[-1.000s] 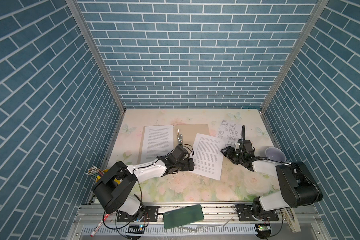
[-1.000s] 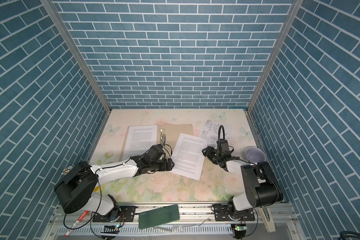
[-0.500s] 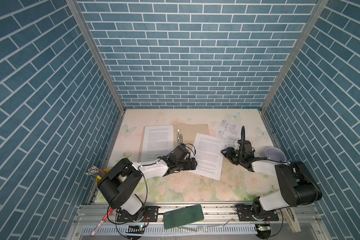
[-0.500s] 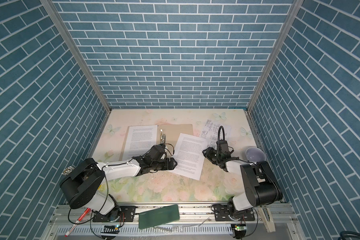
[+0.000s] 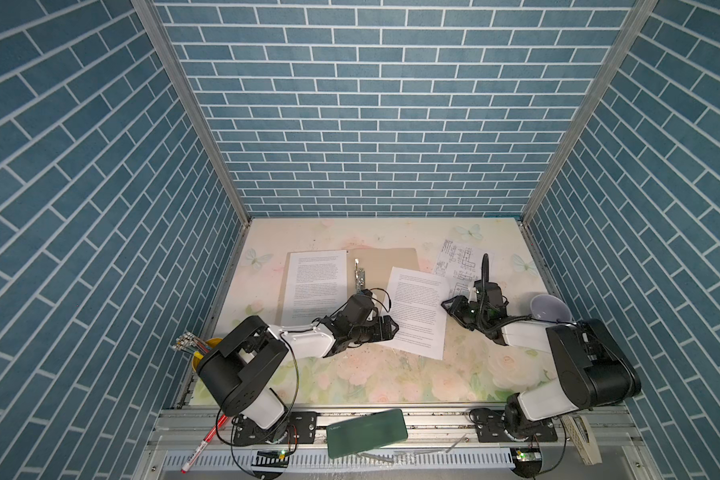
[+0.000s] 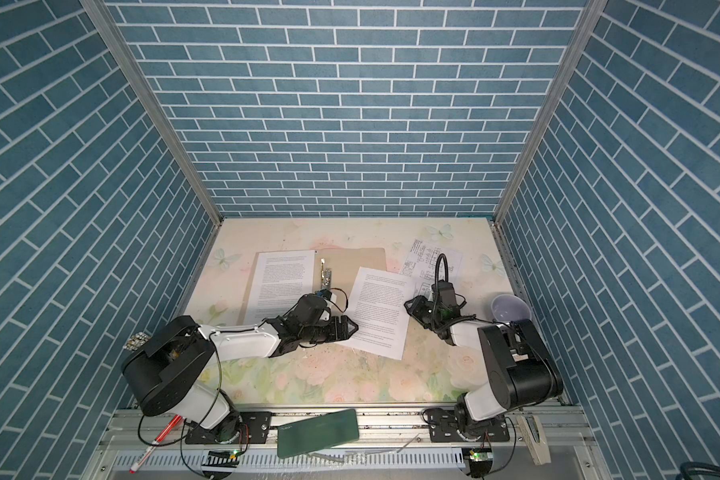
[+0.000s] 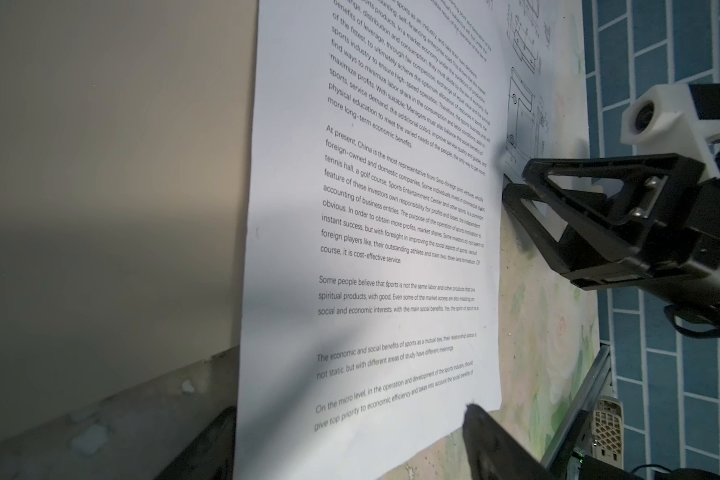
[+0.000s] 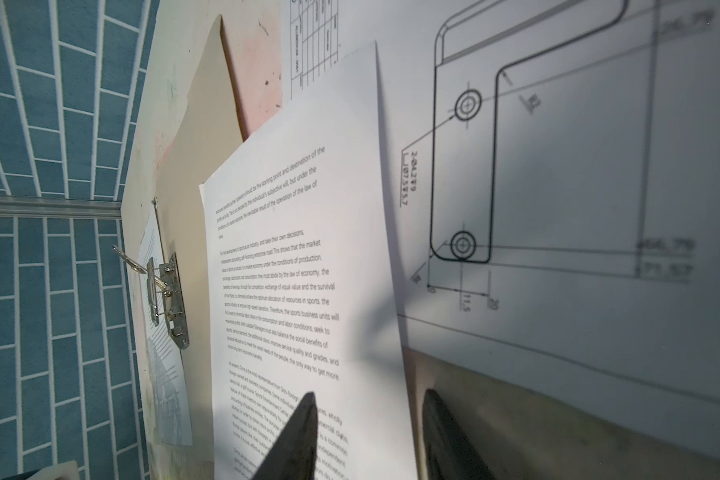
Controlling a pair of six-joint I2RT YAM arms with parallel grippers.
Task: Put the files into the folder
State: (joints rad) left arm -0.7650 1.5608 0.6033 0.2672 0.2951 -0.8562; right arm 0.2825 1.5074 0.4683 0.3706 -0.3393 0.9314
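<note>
Three sheets in view. One text sheet (image 5: pixel 316 286) lying on the left half of the open tan folder (image 5: pixel 387 266), beside the metal clip (image 5: pixel 359 277). A second text sheet (image 5: pixel 418 316) lying askew, partly over the right half of the folder and partly on the table (image 5: pixel 350 374). The drawing sheet (image 5: pixel 460 259) further right, one corner tucked under it.

Left gripper (image 5: pixel 391 328) spread wide at the left edge of the second text sheet, holding nothing. Right gripper (image 8: pixel 368 399) half spread astride the opposite edge, not yet pinching.

Probably the step in hand: taking this sheet by two edges. Close gently, catch only this one sheet and not the drawing below, lift both sides together, keep flat, then slide towards the clip.

Readable on the page: "At present, China is the most representative" and "Some people believe that sports is not the same labor". On the drawing: "11.5".
</note>
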